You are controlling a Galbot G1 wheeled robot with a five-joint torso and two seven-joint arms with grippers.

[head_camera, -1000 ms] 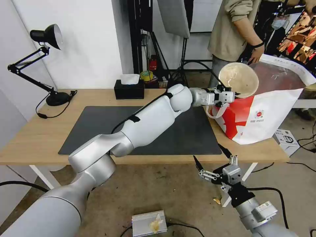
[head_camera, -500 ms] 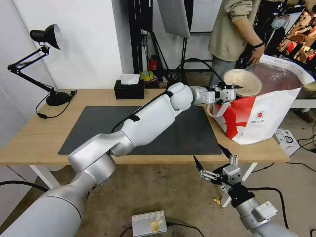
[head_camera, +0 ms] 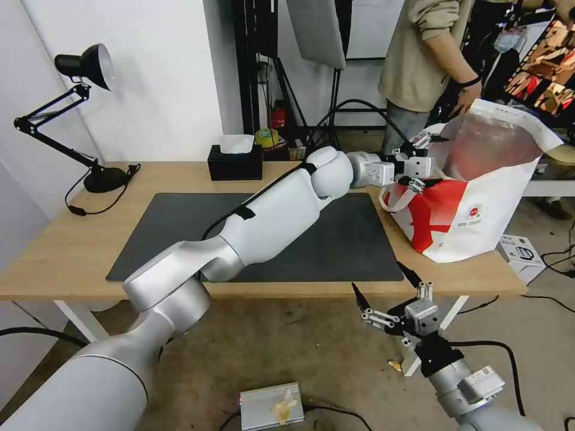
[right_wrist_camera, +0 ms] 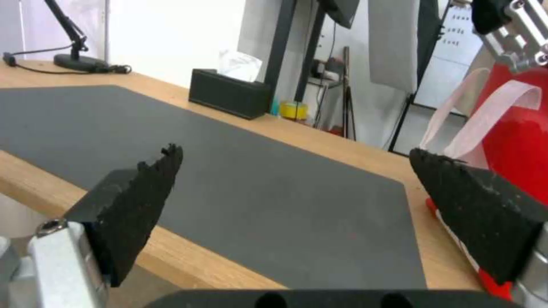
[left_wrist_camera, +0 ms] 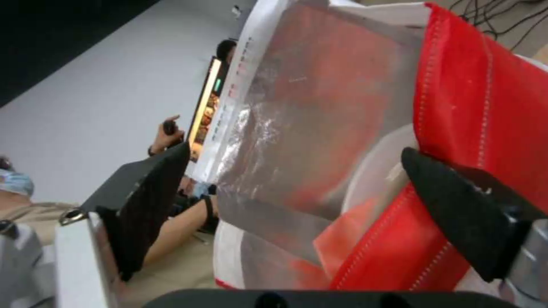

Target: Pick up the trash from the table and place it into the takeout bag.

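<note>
Gone from my left hand point(head_camera: 426, 160) is the beige bowl: a second ago I held it tipped up at the mouth of the takeout bag point(head_camera: 479, 209), half a second ago it lay flatter over the opening, and now my fingers stand apart with nothing between them. From my left wrist, a pale curved rim point(left_wrist_camera: 371, 179) shows low inside the bag against the silver foil lining point(left_wrist_camera: 297, 128), just past the red front wall. I take that for a bowl lying down in there, though I cannot tell which one, nor which way up it sits.

What the coming move turns on is how my left hand stands to the bag. It hovers at the near rim of the mouth, just above the white strap handle point(head_camera: 395, 200), with the arm stretched across the dark grey mat point(head_camera: 179, 227) toward the right end of the counter point(head_camera: 72, 251). The bag stands upright, mouth open upward and leaning a little toward me, its long side running away along the counter's right end. To come clear I judge the hand must draw back toward me and to the left, along the line of the arm, without hooking that strap.

My right hand point(head_camera: 389, 302) hovers above counter height at the front edge, fingers spread wide and empty. Of trash, I see none left on the mat or the wood; a black tissue box point(head_camera: 235, 161) stands at the far edge.
</note>
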